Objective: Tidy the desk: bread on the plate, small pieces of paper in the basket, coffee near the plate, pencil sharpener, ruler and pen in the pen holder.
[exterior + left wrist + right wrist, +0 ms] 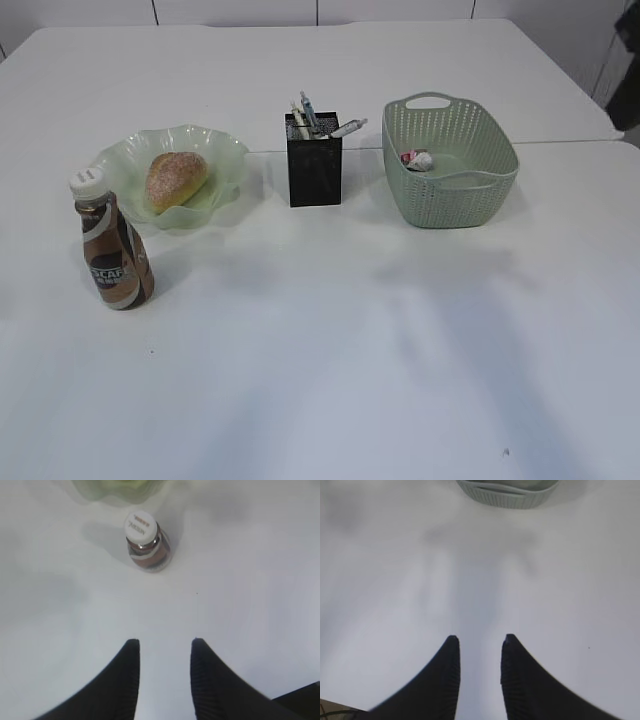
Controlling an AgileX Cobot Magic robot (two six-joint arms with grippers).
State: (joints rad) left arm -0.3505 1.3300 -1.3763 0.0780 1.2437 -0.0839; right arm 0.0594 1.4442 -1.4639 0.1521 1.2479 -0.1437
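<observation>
The bread point(176, 179) lies on the pale green wavy plate point(225, 152). The brown coffee bottle point(112, 253) with a white cap stands just in front of the plate, also in the left wrist view point(146, 542). The black pen holder point(314, 163) holds pens and other items. A crumpled paper ball point(417, 159) lies in the green basket point(480, 182). My left gripper point(164, 643) is open and empty, above bare table, short of the bottle. My right gripper point(479, 640) is open and empty, short of the basket point(507, 495). Only part of my right gripper shows in the exterior view.
The white table point(330, 340) has a seam running across behind the objects. The plate's edge point(112, 492) shows at the top of the left wrist view.
</observation>
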